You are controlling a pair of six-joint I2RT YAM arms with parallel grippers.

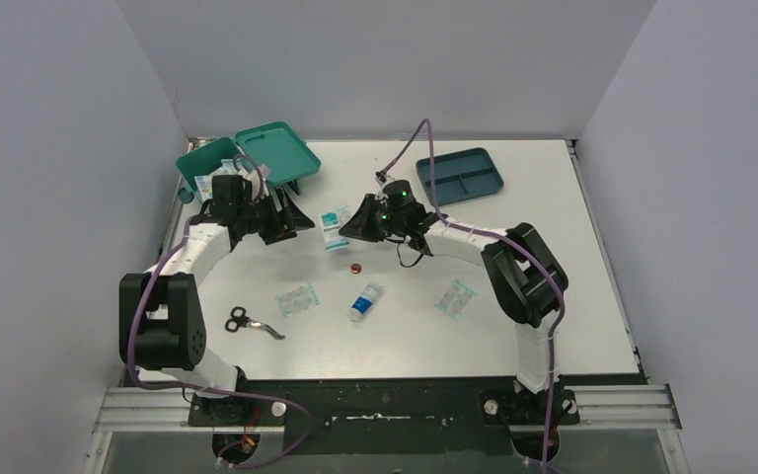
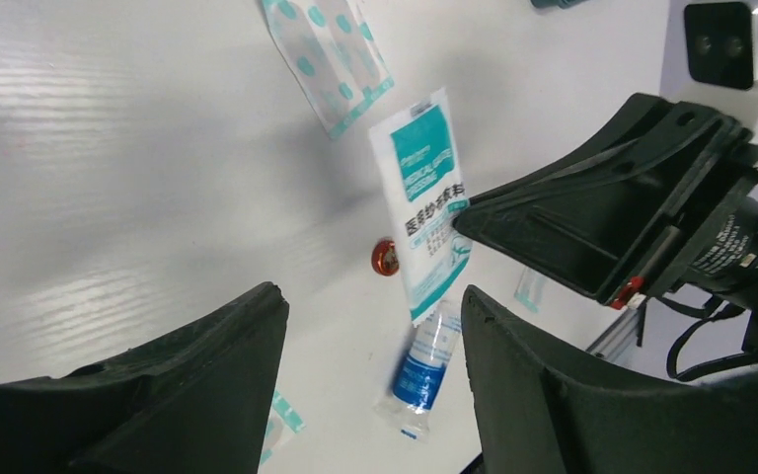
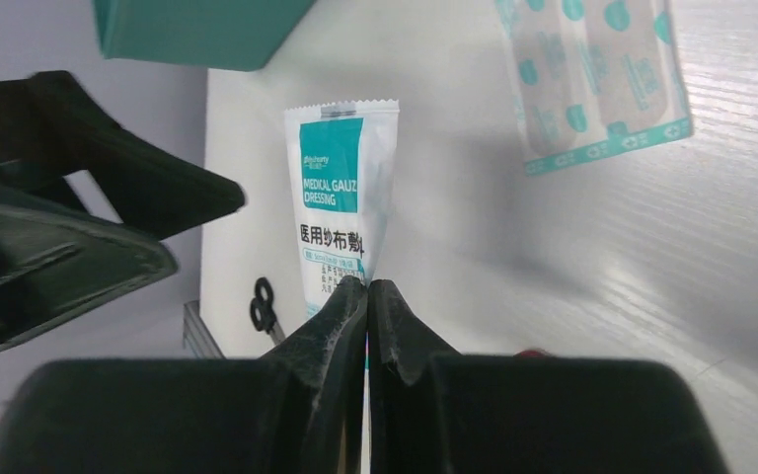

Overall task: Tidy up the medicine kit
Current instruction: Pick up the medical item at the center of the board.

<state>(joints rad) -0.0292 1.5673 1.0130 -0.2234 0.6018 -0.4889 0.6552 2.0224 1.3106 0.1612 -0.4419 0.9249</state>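
Note:
The medicine kit is a teal box at the table's far left, its lid swung open. A corner of it shows in the right wrist view. My right gripper is shut on one edge of a white and teal gauze dressing packet, holding it above the table. My left gripper is open and empty, just left of the packet and facing it. The right gripper shows there pinching the packet's side.
A dark blue-teal divided tray lies at the back right. On the table lie a small red cap, a blue tube packet, two plaster packets and scissors.

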